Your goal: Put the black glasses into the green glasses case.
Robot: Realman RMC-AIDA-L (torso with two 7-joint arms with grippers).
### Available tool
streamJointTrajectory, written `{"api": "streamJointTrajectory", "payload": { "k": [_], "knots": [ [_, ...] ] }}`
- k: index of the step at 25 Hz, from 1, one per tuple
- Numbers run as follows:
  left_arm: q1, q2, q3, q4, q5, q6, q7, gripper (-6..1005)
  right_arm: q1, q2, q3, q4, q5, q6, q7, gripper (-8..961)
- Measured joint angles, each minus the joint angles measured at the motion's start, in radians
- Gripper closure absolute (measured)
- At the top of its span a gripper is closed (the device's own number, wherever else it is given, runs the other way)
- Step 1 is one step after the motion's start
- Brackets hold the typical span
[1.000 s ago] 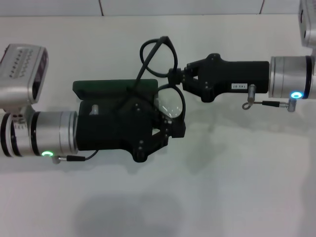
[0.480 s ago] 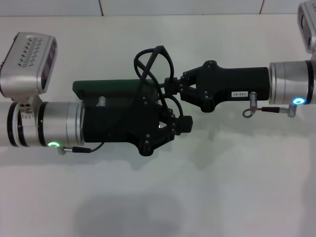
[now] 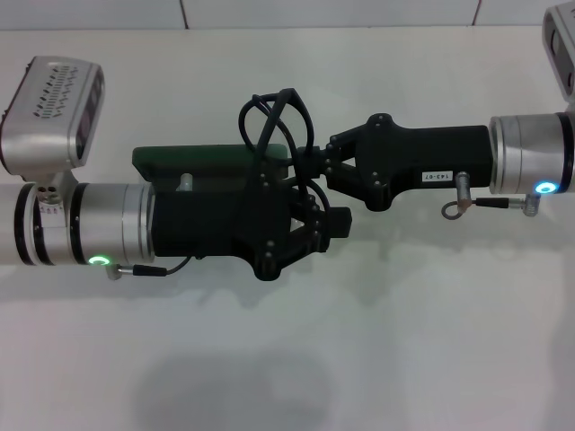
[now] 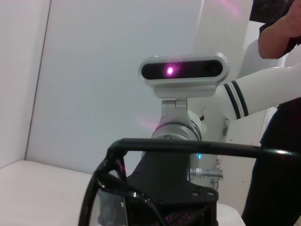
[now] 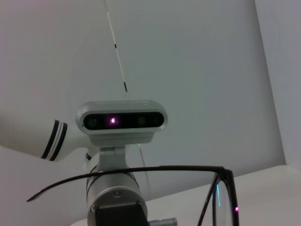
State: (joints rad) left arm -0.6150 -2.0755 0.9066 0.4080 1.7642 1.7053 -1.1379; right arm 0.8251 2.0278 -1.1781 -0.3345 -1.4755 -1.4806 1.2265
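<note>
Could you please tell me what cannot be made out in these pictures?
- Green glasses case: in the head view the left gripper covers all but its far edge; lid and interior hidden.
- Black glasses: partly hidden between the grippers in the head view; cut off by the edge in both wrist views.
- Right gripper: grip on the frame unclear.

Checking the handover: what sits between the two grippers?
The black glasses, in the head view: left gripper and right gripper meet at the frame above the green glasses case.

The left gripper (image 3: 328,224) covers most of the green glasses case (image 3: 193,159).
</note>
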Motion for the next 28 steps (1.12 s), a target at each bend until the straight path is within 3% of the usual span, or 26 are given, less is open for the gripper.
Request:
{"api": "streamJointTrajectory", "payload": {
  "k": [12, 21, 28],
  "knots": [
    [0.0, 0.002, 0.0, 0.0, -0.003, -0.008, -0.007, 1001, -0.004, 0.0, 0.005, 0.003, 0.0, 0.003, -0.001, 900],
    [0.012, 0.008, 0.0, 0.002, -0.003, 0.001, -0.018, 1001, -0.069, -0.012, 0.039, -0.048, 0.039, 0.043, -0.001, 899],
    [0.026, 0.021, -0.001, 0.038, -0.005, 0.017, -0.053, 1000, -0.165, -0.055, 0.061, -0.115, 0.031, 0.109, -0.002, 898]
  ]
}}
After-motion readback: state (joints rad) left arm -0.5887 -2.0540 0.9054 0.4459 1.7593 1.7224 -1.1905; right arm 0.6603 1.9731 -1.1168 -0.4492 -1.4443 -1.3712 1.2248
